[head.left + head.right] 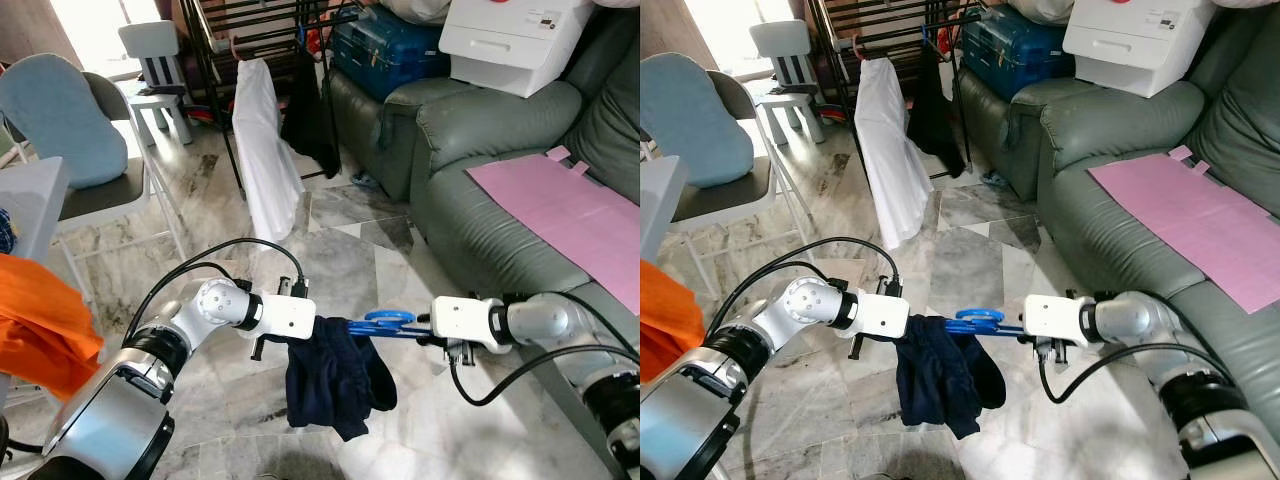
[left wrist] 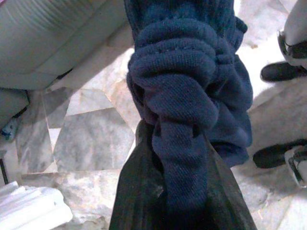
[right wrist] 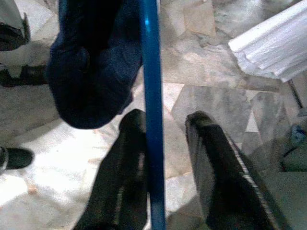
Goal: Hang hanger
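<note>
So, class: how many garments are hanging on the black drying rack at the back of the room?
2: a white garment on the rack's left part and a black garment just right of it, nearer the sofa. More may be hidden higher on the rack, beyond the frame.

Two silver arms reaching inward at waist height, left gripper (image 2: 182,191) clamped tight, right gripper (image 3: 165,167) fingers parted.

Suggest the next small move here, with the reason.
Probably carry the load toward the drying rack ahead. The blue hanger with the dark navy garment draped on it hangs low over the marble floor between the left gripper, clamped on cloth, and the right gripper, whose fingers straddle the bar. The rack stands well beyond them.
</note>
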{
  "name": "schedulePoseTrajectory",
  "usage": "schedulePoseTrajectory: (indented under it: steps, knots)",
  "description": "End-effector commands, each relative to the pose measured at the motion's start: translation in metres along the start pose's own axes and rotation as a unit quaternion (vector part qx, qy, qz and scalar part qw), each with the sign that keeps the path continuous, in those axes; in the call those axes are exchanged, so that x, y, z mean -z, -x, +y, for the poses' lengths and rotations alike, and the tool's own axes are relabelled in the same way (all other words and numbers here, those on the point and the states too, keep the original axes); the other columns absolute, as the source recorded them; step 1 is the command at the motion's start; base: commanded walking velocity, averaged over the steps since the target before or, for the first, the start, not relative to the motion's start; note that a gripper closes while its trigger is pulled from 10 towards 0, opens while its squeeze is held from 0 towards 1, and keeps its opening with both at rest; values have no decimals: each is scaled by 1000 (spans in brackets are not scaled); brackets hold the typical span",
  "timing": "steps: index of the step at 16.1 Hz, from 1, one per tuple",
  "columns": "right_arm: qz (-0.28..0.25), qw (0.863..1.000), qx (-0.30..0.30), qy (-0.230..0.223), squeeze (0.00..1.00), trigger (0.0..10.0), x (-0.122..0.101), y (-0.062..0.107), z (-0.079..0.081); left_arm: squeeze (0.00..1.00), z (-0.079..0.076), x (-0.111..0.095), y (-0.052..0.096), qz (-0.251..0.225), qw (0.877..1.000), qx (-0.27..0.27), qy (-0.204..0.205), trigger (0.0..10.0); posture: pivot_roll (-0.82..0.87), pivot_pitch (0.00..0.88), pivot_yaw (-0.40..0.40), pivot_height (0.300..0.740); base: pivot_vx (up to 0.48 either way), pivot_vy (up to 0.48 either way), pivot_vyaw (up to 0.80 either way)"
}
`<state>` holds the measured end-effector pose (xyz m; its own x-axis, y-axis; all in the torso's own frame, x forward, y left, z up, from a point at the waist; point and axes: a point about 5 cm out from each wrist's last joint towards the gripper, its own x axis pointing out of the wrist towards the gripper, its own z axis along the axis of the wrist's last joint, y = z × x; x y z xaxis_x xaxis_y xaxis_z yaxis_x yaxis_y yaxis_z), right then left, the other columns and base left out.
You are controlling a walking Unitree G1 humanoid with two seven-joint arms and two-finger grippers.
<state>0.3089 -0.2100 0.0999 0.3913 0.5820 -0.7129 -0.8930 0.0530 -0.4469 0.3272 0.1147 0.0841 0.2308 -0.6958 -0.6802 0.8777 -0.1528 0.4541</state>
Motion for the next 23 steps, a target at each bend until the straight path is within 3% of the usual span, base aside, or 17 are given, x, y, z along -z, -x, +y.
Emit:
schedulePoseTrajectory:
  steps: [1, 4, 8, 11, 12, 15, 17, 18, 23]
  knots:
    - [7, 1000, 11, 17, 1000, 10000, -1, 7, -10, 0, -3, 8, 7, 3, 1000, -8, 11, 0, -221, 0, 75, 740, 0, 0, 0]
    - [49, 996, 68, 25, 1000, 10000, 8, 42, -40, 0, -24, 36, 19, 44, 998, -6, 51, 0, -223, 0, 81, 740, 0, 0, 0]
    - [46, 989, 138, 14, 1000, 10000, 8, 66, -60, 0, -29, 45, 24, 40, 994, -38, 99, 0, -225, 0, 80, 740, 0, 0, 0]
    - [-38, 981, 174, -75, 1000, 10000, 5, 64, -54, 0, -15, 50, 32, 11, 969, -135, 207, 0, -214, 0, 92, 740, 0, 0, 0]
    - [-60, 967, 213, -123, 1000, 10000, 11, 62, -50, 0, -10, 49, 33, -29, 948, -170, 267, 0, -213, 0, 97, 740, 0, 0, 0]
    - [-106, 938, 261, -201, 1000, 10000, 14, 47, -35, 0, -8, 46, 34, -95, 919, -189, 334, 0, -211, 0, 110, 740, 0, 0, 0]
    - [-120, 937, 237, -225, 1000, 10000, 10, 25, -18, 0, -1, 33, 35, -149, 916, -179, 325, 0, -208, 0, 111, 740, 0, 0, 0]
    - [-126, 936, 227, -238, 1000, 10000, 6, 10, -12, 0, 5, 19, 37, -187, 923, -162, 295, 0, -199, 0, 109, 740, 0, 0, 0]
    - [-160, 934, 192, -256, 1000, 10000, -18, -21, -14, 0, 17, -19, 41, -225, 950, -117, 182, 0, -186, 0, 92, 740, 0, 0, 0]
